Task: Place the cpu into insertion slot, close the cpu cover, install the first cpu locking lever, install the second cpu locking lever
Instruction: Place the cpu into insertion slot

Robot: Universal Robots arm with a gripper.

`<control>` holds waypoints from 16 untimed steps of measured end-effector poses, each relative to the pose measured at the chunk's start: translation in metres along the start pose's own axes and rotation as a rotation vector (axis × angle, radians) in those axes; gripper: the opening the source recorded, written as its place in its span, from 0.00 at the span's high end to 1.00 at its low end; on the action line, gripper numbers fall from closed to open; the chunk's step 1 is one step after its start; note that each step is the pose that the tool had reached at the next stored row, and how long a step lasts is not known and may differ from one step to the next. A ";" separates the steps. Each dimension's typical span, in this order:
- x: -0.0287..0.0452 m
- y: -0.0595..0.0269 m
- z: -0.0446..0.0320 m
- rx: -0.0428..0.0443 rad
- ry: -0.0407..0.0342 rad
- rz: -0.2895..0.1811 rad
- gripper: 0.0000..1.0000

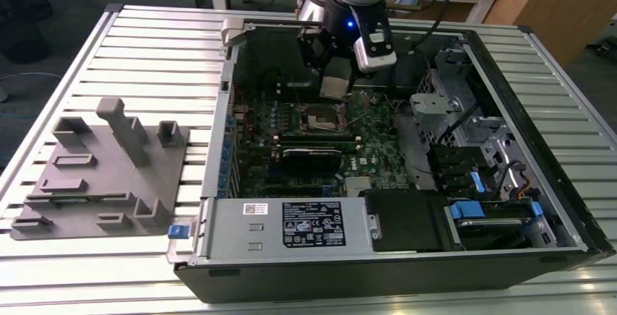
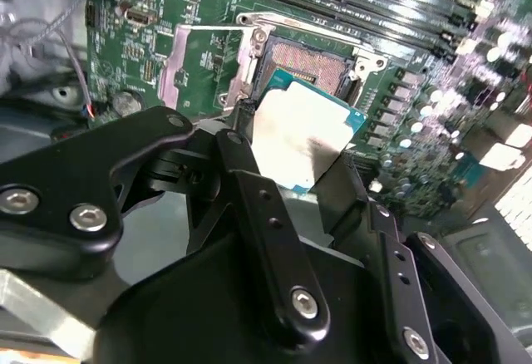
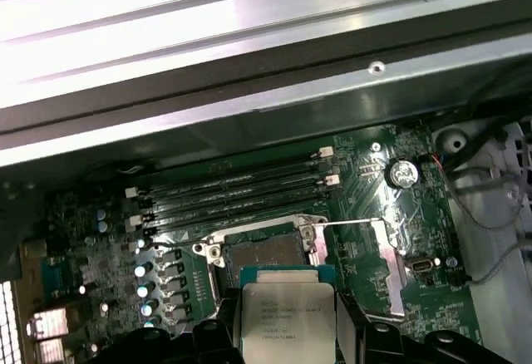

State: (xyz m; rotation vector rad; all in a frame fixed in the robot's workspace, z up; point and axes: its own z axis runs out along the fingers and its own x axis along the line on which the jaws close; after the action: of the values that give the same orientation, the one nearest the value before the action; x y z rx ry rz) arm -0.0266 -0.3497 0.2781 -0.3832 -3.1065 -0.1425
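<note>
Open case (image 1: pixel 386 280) sitting on the slatted table (image 1: pixel 144 40).
Grey jig (image 1: pixel 106 178) lies at the case's side, exterior view's left; inside the case, a labelled power supply (image 1: pixel 289 225), long memory slots (image 3: pixel 237 185) and a coin cell (image 3: pixel 400 173).

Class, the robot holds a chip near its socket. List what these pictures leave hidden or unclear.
- Chip: one edge runs off the picture in the first wrist view; the claw covers a corner in the second wrist view.
- Socket: its near side sits behind the chip in both wrist views.
- Socket pins: too small in the exterior view.
- Gap between chip and socket: cannot be judged.
</note>
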 end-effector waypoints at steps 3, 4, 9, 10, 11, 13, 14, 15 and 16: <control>0.0000 0.0000 0.0001 -0.0003 -0.0007 0.008 0.46; 0.0000 0.0000 0.0001 -0.0003 -0.0007 0.008 0.46; 0.0000 0.0000 0.0005 -0.0016 -0.0070 0.077 0.46; 0.0000 -0.0001 0.0007 -0.0020 -0.0087 0.097 0.46; 0.0000 -0.0001 0.0009 -0.0024 -0.0104 0.115 0.46; 0.0000 -0.0001 0.0013 -0.0032 -0.0136 0.152 0.46; 0.0000 -0.0001 0.0015 -0.0035 -0.0152 0.170 0.46; 0.0000 -0.0001 0.0016 -0.0038 -0.0168 0.188 0.46; 0.0000 -0.0002 0.0018 -0.0041 -0.0184 0.205 0.46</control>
State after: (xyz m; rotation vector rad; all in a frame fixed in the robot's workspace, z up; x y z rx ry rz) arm -0.0266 -0.3497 0.2763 -0.7030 -3.0598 -0.1437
